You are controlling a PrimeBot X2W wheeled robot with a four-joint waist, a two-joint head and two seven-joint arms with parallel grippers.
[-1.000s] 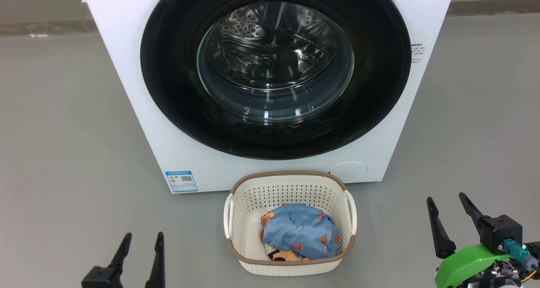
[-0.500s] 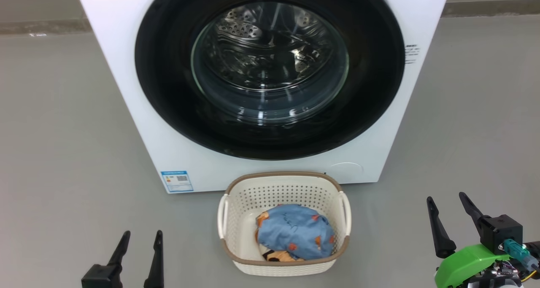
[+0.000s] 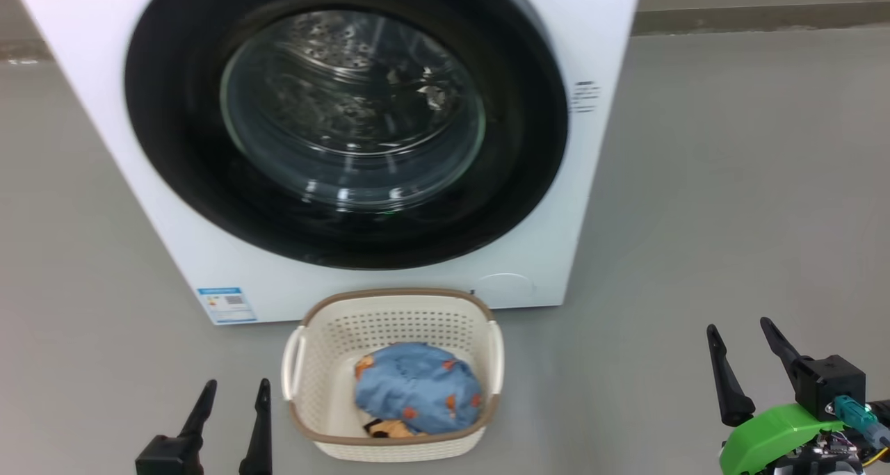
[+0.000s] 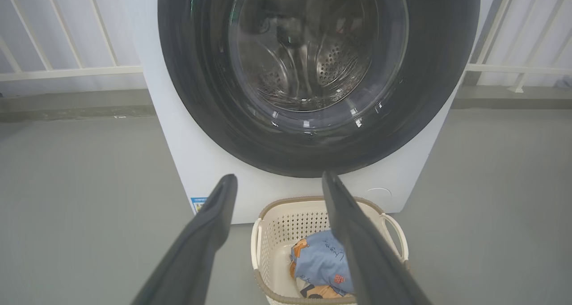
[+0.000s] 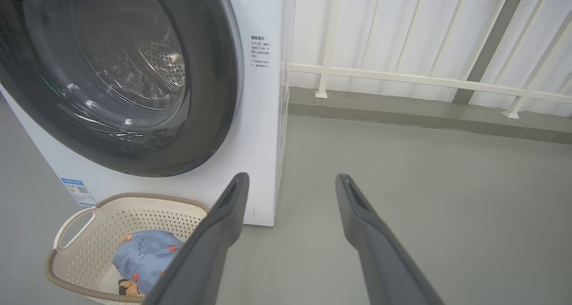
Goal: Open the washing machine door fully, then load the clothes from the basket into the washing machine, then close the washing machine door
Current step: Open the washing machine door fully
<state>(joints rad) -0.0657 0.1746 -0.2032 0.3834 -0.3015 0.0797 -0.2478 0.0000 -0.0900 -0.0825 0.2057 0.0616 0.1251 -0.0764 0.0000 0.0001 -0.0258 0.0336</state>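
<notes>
Shifted leftward in the head view since the earlier frames are the washing machine (image 3: 598, 37) and the basket (image 3: 396, 296) together, as the camera has turned; the things themselves are not seen to have moved. The washing machine door (image 3: 348, 120) is shut against the cabinet, ahead of and above the left gripper (image 3: 237, 384). The clothes (image 3: 417, 388) lie bundled in the basket, which stands on the grey floor (image 3: 695, 218) just to the right of the left gripper and well apart from the right gripper (image 3: 738, 325). Both grippers are held with fingers parted, nothing between them.
</notes>
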